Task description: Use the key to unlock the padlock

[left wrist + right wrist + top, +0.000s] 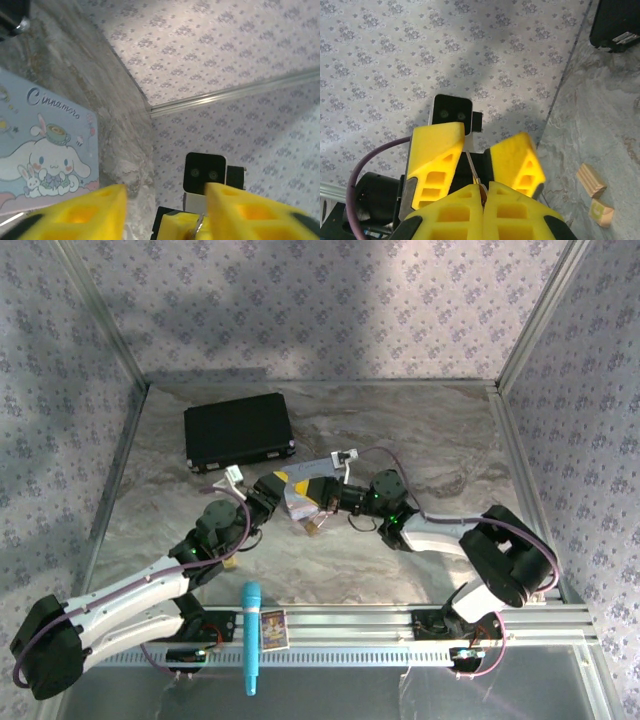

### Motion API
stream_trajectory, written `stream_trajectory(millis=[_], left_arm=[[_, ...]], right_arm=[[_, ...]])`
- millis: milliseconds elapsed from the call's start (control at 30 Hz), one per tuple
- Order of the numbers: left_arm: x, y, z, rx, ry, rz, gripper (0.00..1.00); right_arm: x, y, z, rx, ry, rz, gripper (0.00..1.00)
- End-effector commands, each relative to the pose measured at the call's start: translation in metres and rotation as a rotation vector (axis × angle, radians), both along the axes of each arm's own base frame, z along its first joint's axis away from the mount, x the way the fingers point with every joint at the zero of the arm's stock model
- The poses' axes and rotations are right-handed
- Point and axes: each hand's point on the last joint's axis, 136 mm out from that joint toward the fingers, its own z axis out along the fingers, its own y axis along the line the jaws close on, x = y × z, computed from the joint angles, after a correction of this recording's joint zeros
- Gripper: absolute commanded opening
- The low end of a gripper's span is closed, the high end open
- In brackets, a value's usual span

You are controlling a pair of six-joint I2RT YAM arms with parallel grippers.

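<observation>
A grey marbled table (420,440) with patterned lilac walls on three sides carries both arms, which reach in from the near edge and meet nose to nose near the middle. Toward the back left, well apart from them, lies a flat black rectangular case (238,432). A pale blue tin printed with a white cartoon rabbit (45,150) lies on the marble just beside the left gripper (165,200), whose yellow fingers (100,210) stand spread apart with nothing gripped between them. A teal plastic marker (251,635) lies across the metal rail at the near edge, with a small picture card (273,628) touching its right side. The right gripper (482,192) faces the left one head on, its yellow fingertips pressed together. Two tan wooden cubes (591,180) rest on the table close together, below the meeting grippers. The thin silvery metal key (471,167) is pinched in the right gripper's closed tips, and its blade juts out into the gap between the left gripper's spread fingers.
</observation>
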Motion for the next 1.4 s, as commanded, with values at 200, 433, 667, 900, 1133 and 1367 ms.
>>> stream_trajectory(millis=[200,433,667,900,1133,1367], left_arm=[[0.001,0.027,-0.027,0.356,0.136,0.051,0.69],[-0.001,0.001,-0.076,0.728,0.234,-0.166,0.59],[-0.011,-0.061,-0.108,0.828,0.142,-0.418,0.46],[0.000,-0.081,-0.141,0.821,0.132,-0.433,0.62],[0.010,-0.089,-0.161,0.852,0.129,-0.433,0.65],[0.000,-0.093,-0.173,0.834,0.141,-0.455,0.62]], right_arm=[[-0.001,-0.026,-0.047,-0.254,0.068,-0.044,0.00],[-0.002,-0.072,-0.105,-0.587,0.158,-0.124,0.00],[-0.008,-0.100,-0.125,-0.678,0.169,-0.139,0.00],[-0.011,-0.106,-0.130,-0.685,0.170,-0.134,0.00],[-0.015,-0.112,-0.131,-0.675,0.168,-0.153,0.00],[-0.018,-0.121,-0.135,-0.682,0.176,-0.173,0.00]])
